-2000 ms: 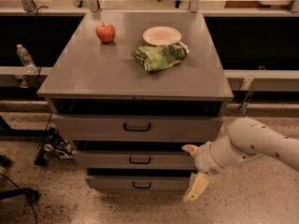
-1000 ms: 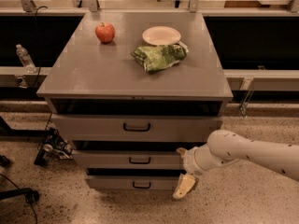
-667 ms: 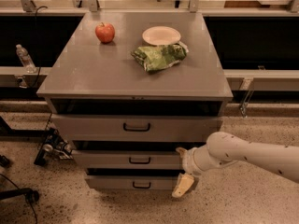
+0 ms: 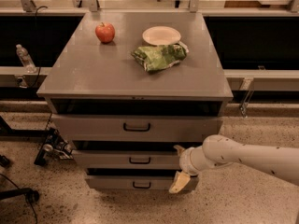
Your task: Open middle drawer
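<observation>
Camera view, looking down on the front of a grey bench (image 4: 93, 73) with three drawer fronts stacked below its top. Shows the middle drawer (image 4: 103, 159) between the tall top drawer (image 4: 93, 127) and the narrow bottom drawer (image 4: 107, 183), front flush in the stack and, by the look of it, not yet pulled out. Finds its small black handle (image 4: 140, 160) at the centre of the front, long axis running left to right.

Places the end effector (image 4: 179, 166) at the right end of that front, on a white arm (image 4: 252, 157) reaching in from the right. Reads as open: one finger up by the drawer's top edge, the other down over the bottom drawer, nothing held between.

Puts the handle to the left of the end effector, at about the same height, near but apart. Calls, probably, for a sideways shift left before any closing and pulling.

On the bench top: an apple (image 4: 105, 32), a plate (image 4: 161, 35) with nothing visible on it, and a green bag (image 4: 160, 56) touching the plate's near edge. Gives no sight into any drawer.
</observation>
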`<state>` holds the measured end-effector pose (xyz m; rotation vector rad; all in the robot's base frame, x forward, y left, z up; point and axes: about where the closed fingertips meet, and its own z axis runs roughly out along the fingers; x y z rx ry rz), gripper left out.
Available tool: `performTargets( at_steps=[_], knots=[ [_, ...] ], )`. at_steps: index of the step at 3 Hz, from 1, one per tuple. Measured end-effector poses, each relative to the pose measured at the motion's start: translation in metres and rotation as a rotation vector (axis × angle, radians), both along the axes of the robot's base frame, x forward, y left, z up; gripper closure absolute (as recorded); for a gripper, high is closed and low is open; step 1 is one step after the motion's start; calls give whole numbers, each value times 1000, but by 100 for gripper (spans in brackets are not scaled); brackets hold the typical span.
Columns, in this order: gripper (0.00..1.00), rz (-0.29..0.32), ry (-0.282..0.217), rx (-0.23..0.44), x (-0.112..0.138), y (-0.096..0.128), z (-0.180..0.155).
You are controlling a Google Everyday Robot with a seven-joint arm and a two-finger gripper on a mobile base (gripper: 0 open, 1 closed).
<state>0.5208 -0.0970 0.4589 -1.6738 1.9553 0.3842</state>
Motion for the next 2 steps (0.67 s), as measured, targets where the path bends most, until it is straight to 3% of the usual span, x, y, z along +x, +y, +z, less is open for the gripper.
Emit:
performTargets(
  at_steps=[2],
  knots=[
    [0, 19, -42, -47, 13, 14, -12]
  ],
)
